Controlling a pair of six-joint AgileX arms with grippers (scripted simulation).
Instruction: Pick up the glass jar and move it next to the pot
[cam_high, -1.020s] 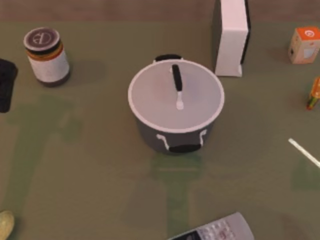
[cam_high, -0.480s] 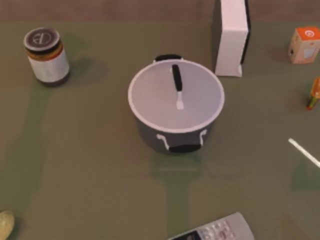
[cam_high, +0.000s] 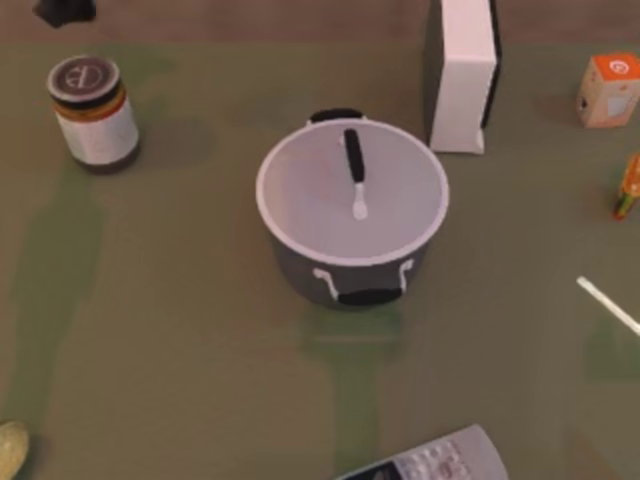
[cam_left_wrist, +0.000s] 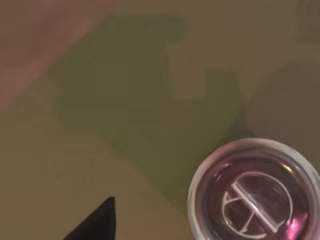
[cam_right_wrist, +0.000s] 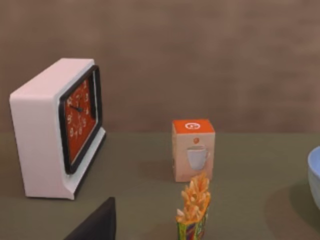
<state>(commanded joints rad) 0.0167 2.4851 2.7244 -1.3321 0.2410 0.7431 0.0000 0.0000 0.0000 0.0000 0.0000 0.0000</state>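
The left claw (cam_high: 64, 10) shows only as a dark tip at the top view's upper left; I cannot tell its state. Just below it stands the jar (cam_high: 93, 112), ungrasped, well apart from the pot (cam_high: 351, 212) at centre. Approach step: next, descend around the jar.

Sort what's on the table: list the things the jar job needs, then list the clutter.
Needed:
glass jar, far left of the table
pot, centre, lid on
left gripper, beyond the jar

Clutter:
white clock
small orange box
remote control
white stick
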